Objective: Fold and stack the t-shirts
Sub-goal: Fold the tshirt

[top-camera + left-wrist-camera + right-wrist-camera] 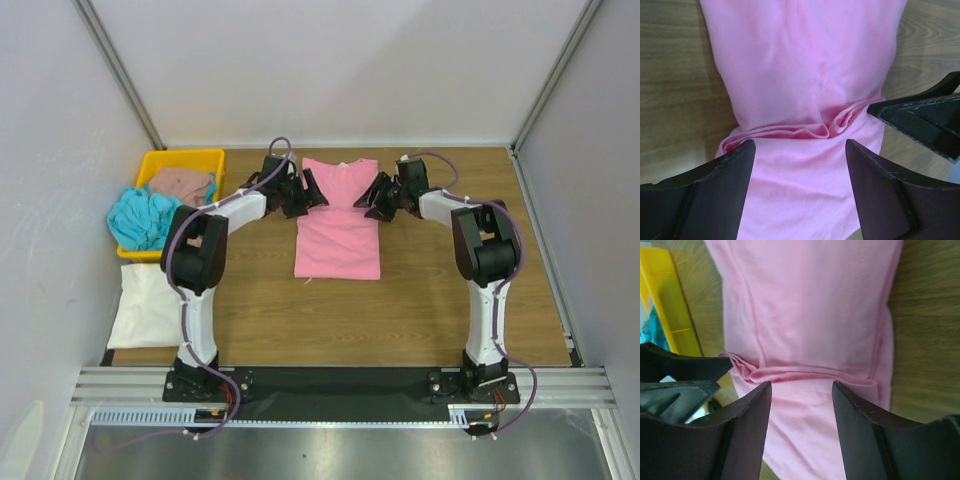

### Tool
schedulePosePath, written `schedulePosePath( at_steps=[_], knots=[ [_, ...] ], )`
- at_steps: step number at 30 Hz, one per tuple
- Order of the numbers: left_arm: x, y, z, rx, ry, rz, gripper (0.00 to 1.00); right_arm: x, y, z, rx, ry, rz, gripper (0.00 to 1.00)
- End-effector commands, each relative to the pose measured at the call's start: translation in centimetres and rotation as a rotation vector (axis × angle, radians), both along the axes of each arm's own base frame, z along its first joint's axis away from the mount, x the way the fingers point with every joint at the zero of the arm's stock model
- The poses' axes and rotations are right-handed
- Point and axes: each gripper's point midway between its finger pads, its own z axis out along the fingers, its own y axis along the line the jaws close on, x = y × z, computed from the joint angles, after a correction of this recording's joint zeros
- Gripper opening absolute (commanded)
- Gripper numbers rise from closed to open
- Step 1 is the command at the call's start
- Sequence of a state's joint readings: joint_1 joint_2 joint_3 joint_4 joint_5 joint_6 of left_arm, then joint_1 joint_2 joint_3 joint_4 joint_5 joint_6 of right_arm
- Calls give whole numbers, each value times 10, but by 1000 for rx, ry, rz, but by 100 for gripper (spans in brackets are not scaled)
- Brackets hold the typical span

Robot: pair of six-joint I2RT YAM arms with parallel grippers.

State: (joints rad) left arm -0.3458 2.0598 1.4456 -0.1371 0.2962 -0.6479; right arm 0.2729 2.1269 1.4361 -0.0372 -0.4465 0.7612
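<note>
I see the bright pink t-shirt [337,225] lying flat on the desk [430,300], midway between the side edges and closer to the far edge, with its neckline pointing to the far edge. A bunched ridge of cloth [805,131] runs across it from side to side.

My left gripper [308,192] sits at the shirt's left edge. Its fingers [720,190] are spread wide over the cloth and grip nothing. My right gripper [375,196] sits at the shirt's right edge. Its fingers [860,430] are parted more narrowly, pink cloth shows in the gap, and they hold nothing that I can see.

The yellow tray [185,155] stands by the far-left corner. The dusty brown-pink t-shirt [182,184] lies in it, and the turquoise t-shirt [145,218] spills over its left rim. The cream-white t-shirt [148,305] lies along the left edge, just nearer than the tray.
</note>
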Motion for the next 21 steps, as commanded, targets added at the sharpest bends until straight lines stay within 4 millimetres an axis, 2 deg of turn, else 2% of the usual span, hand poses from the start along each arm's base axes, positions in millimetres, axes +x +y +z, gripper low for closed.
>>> schedulePosePath(
  at_steps=[1,7,12,15,16,18,19,20,21],
  knots=[
    [35,6,20,-44,-86,26,79,28,-4,9,17,-69,-40,57],
    [57,11,7,-50,-90,29,79,46,-14,-2,14,-68,-58,57],
    [62,4,4,-74,-101,-12,79,53,-17,0,20,-82,-51,56],
    [66,7,11,-43,-130,-26,79,58,-16,17,20,-122,-30,56],
    [70,8,24,-33,-161,-29,79,61,-14,26,22,-147,-23,56],
    [72,17,35,31,-193,-28,79,57,-17,41,5,-158,-10,57],
    [75,20,48,49,-221,-24,79,57,-18,49,0,-172,-7,57],
    [73,25,69,69,-251,-19,79,56,-19,57,-8,-187,-2,58],
    [73,30,78,104,-281,-26,79,53,-23,71,-25,-211,5,60]
  ],
)
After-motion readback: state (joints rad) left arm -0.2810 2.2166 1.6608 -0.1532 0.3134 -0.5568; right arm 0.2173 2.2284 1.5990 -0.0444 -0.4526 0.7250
